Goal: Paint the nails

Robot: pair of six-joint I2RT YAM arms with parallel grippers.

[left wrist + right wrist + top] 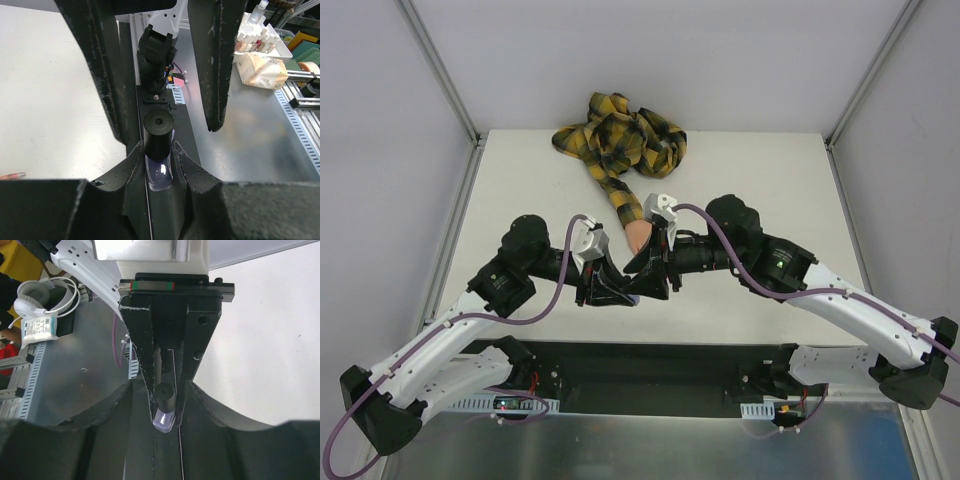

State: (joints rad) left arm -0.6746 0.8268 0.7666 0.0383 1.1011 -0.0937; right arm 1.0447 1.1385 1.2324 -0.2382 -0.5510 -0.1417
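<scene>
The peach mannequin hand [638,235] lies mid-table, its yellow-black plaid sleeve [620,135] bunched behind it. The grippers cover its fingers from above, so the nails cannot be made out. A thin pinkish tip [12,175] shows at the left wrist view's edge. My left gripper [618,290] [159,150] is shut on a small dark purple bottle [159,172] [164,421] with a black cap [158,131] [165,395]. My right gripper [655,268] [160,387] faces it, open. Its fingers [215,65] stand on either side of the cap with gaps.
Both grippers meet just in front of the hand, near the table's front edge [650,350]. On the metal bench beyond are a white tray of small bottles [260,37], a bag [260,70], white headphones [35,295] and a packet [40,327].
</scene>
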